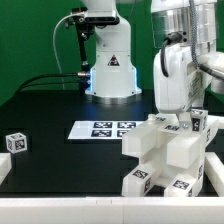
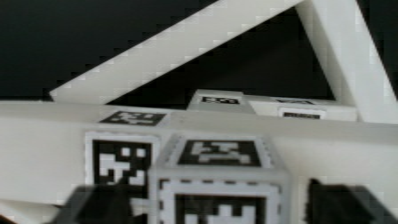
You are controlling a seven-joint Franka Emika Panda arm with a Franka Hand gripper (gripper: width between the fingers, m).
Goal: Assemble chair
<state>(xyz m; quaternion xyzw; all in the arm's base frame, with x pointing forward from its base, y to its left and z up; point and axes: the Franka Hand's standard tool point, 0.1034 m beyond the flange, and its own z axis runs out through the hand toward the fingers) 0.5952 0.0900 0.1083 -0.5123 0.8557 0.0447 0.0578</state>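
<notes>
The chunky white plastic chair assembly [image 1: 165,155], tagged with small black-and-white squares, sits on the black table [image 1: 50,100] at about four o'clock in the exterior view, pushed against the white raised border rail [image 1: 60,208] along the near edge. The arm's two-finger gripper [image 1: 183,112] hangs directly over its upper blocks. In the wrist view the dark fingertips [image 2: 103,203] stand spread on either side of a tagged white block [image 2: 217,185], with a gap showing on each side, so the fingers look parted and pinch nothing; whether the pads brush the block I cannot tell.

The step in hand appears to be letting go of, or regrasping, a part on top of the assembly. Doing it well probably means rising straight up, without sideways drag, so the seated block is not tilted or pulled from its joint.

Around it: a small loose white tagged cube [image 1: 14,142] lies well apart at nine o'clock, the flat white marker board [image 1: 102,129] rests near the centre, and another arm's white base [image 1: 110,70] stands at twelve o'clock. White slanted bars [image 2: 214,45] cross behind the block in the wrist view; they and the border rail limit side room.
</notes>
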